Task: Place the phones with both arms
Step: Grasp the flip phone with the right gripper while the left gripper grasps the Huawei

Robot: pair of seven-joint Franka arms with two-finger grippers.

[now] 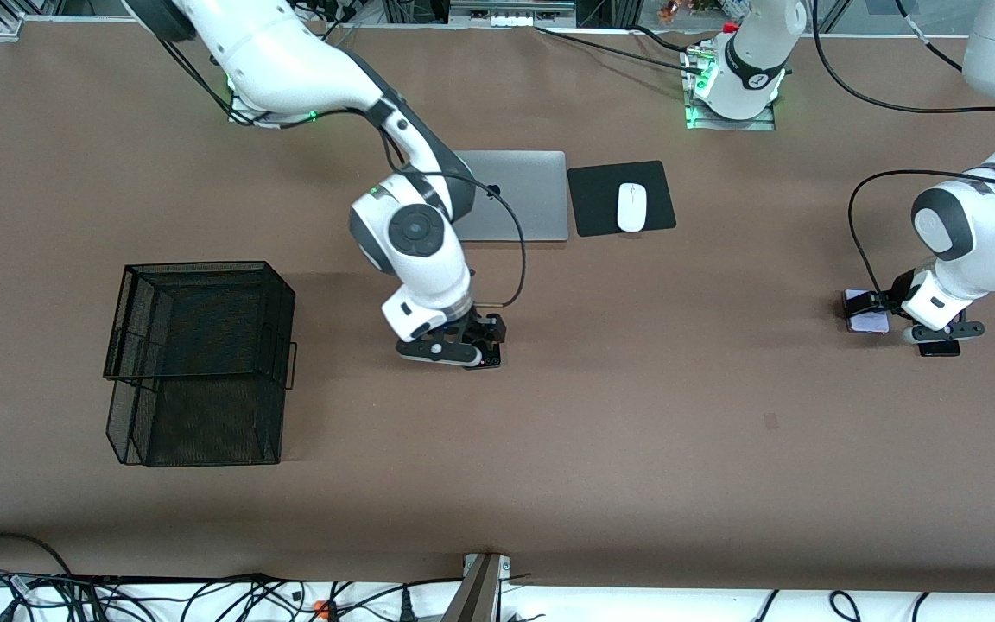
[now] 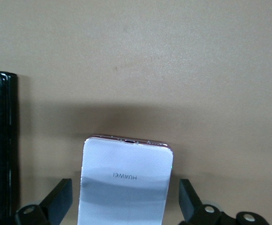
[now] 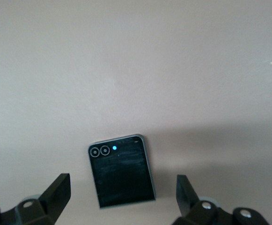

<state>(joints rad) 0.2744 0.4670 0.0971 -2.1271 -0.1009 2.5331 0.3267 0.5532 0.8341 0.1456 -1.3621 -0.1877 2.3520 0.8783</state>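
Presently the right gripper [image 1: 463,344] is still well above the middle of the table [image 1: 679,432], its fingers spread wide over the small black phone [image 3: 121,171], which lies flat below them without being touched. From the front camera that phone is almost wholly covered by the gripper; only a dark corner with a red speck shows beneath it. The right wrist view gives it plainly: a squarish dark face with two round lenses and a blue dot. The left gripper [image 1: 882,309] is down at the left arm's end of the table, likewise open, with the white-lavender phone [image 2: 124,185] lying between its fingers [image 2: 58,199] and clear of both. The lower part of this phone is cut off by the edge of the left wrist view, and in the front view the gripper hides part of it. The long black phone [image 2: 0,145] lies just beside the pale one, nearer the front camera; only one long strip of it shows in the wrist view, and only a short dark end shows in the front view, under the wrist. A black wire basket [image 1: 199,363] stands toward the right arm's end of the table. A silver laptop [image 1: 519,194], partly covered by the right arm, lies closed beside a black mouse pad [image 1: 601,203] carrying a white mouse [image 1: 631,207].
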